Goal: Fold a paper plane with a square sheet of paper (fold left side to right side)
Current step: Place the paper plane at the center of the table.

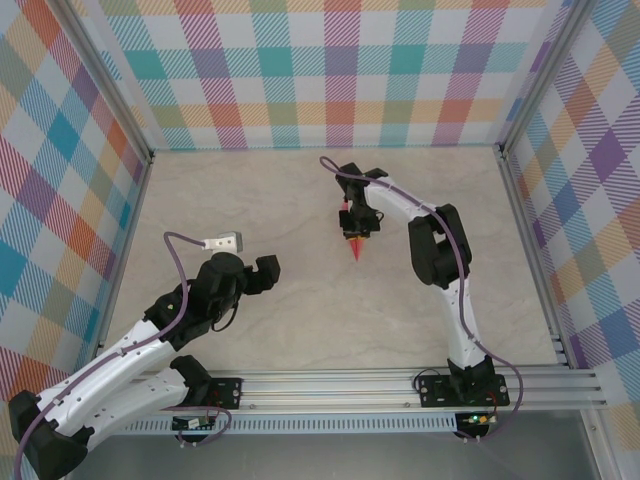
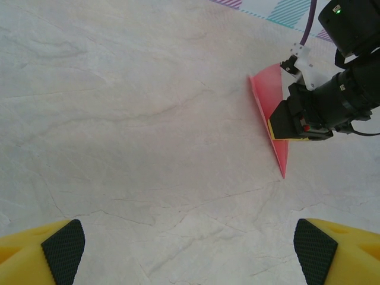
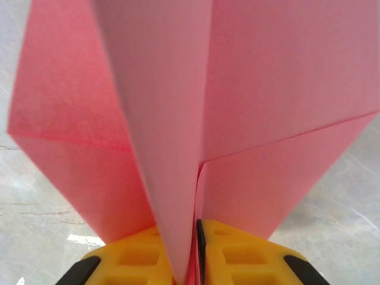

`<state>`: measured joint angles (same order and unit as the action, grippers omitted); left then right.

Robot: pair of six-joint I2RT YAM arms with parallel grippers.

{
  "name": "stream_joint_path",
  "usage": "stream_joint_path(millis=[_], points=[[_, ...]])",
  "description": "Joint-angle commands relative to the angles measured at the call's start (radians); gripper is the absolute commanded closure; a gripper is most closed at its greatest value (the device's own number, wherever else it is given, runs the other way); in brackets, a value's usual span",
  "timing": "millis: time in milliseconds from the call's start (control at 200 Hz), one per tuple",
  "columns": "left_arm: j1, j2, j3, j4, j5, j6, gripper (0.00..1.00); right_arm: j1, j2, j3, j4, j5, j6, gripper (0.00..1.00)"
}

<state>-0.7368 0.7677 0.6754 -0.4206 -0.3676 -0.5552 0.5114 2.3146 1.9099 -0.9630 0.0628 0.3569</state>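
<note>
The pink-red paper plane (image 1: pixel 356 247) is a slim folded dart with its tip pointing toward the near side of the table. My right gripper (image 1: pixel 357 231) is shut on its centre keel, with both wings spreading up past the yellow fingers (image 3: pixel 237 258). In the right wrist view the paper plane (image 3: pixel 267 119) fills most of the picture. From the left wrist the paper plane (image 2: pixel 270 101) stands on edge, pinched by the right gripper (image 2: pixel 288 127). My left gripper (image 1: pixel 262 275) stands open, well to the left of the plane, with nothing between its fingertips (image 2: pixel 62 246).
A pale marble-patterned tabletop (image 1: pixel 300 200) is walled by plaid panels at the back and both sides. An aluminium rail (image 1: pixel 380 385) runs along the near edge by the arm bases. A purple cable (image 1: pixel 185 240) loops over the left arm.
</note>
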Motion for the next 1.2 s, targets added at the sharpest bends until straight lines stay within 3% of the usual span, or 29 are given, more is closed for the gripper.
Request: stream_joint_path(millis=[0,240,515,655,775,900,1075,1195], points=[[0.009,-0.005,0.009,-0.02,0.014,0.017,0.07,-0.002,0.012,0.02,-0.029,-0.017,-0.003,0.83],[0.009,-0.017,0.004,-0.023,0.014,0.015,0.07,-0.002,-0.032,0.018,-0.041,-0.008,-0.013,0.79],[0.009,-0.007,0.003,-0.022,0.006,0.019,0.06,0.015,-0.112,0.001,-0.081,0.017,-0.03,0.62],[0.008,0.002,0.005,-0.032,-0.034,0.004,0.06,0.033,-0.235,-0.048,-0.103,0.057,-0.032,0.53],[0.021,0.03,0.023,-0.046,-0.089,-0.011,0.03,0.036,-0.432,-0.205,-0.049,0.108,-0.026,0.48],[0.09,0.067,0.053,-0.025,-0.085,0.022,0.01,0.02,-0.71,-0.451,0.095,0.202,-0.027,0.29],[0.254,0.076,0.063,0.045,-0.136,0.102,0.0,-0.099,-1.015,-0.768,0.31,0.245,-0.056,0.01],[0.367,0.077,0.009,0.187,-0.233,0.114,0.0,-0.194,-1.117,-0.921,0.434,0.262,-0.092,0.0]])
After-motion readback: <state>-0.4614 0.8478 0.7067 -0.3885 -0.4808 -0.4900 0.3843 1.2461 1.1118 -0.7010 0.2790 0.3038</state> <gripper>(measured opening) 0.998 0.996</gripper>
